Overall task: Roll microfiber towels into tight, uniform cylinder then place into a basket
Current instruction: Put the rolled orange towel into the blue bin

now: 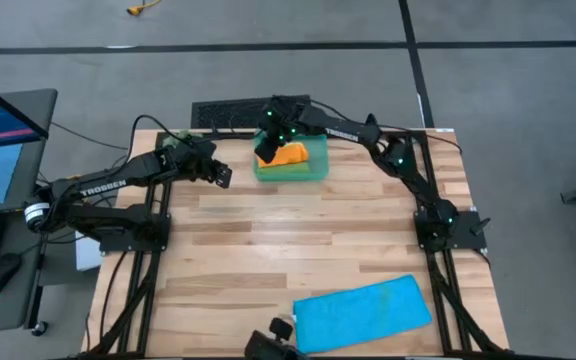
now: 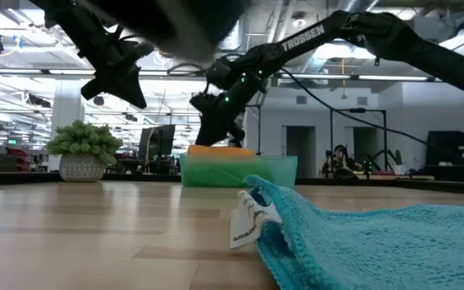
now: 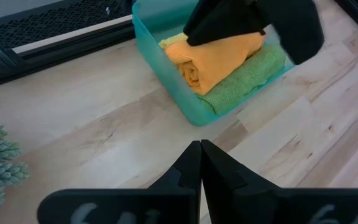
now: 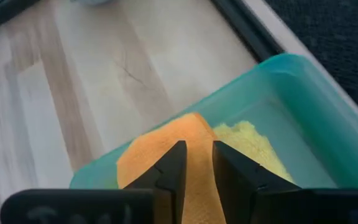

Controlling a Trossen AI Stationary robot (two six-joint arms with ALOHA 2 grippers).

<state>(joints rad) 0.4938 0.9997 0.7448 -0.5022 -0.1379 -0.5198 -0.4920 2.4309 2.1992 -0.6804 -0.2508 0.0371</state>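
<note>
The pale wood-plank counter (image 1: 298, 240) carries it all. Lying flat and unrolled at its near edge is the bright blue rectangular microfiber towel (image 1: 362, 311), a white care tag at one corner, well apart from everything else. At the far edge sits the small translucent teal-green plastic basket (image 1: 318, 160), and in it I can see three cloths: the rolled orange towel (image 3: 216, 59) on top, the green towel (image 3: 250, 78) under it, and the yellow towel (image 4: 250, 146) beside it toward the basket's wall.

The right gripper (image 4: 194, 165) is down over the basket, its jaws a narrow gap apart astride the orange roll; whether they pinch it or merely sit on it I cannot tell. The left gripper (image 3: 201, 171) hangs above bare counter near the basket, jaws clenched on nothing.

This looks to me like the placing step for the orange roll, with three of four towels in. I'd say the next move calls for the right arm to lift clear without dragging the roll out or loosening it, then both arms to go to the blue towel and roll it.
</note>
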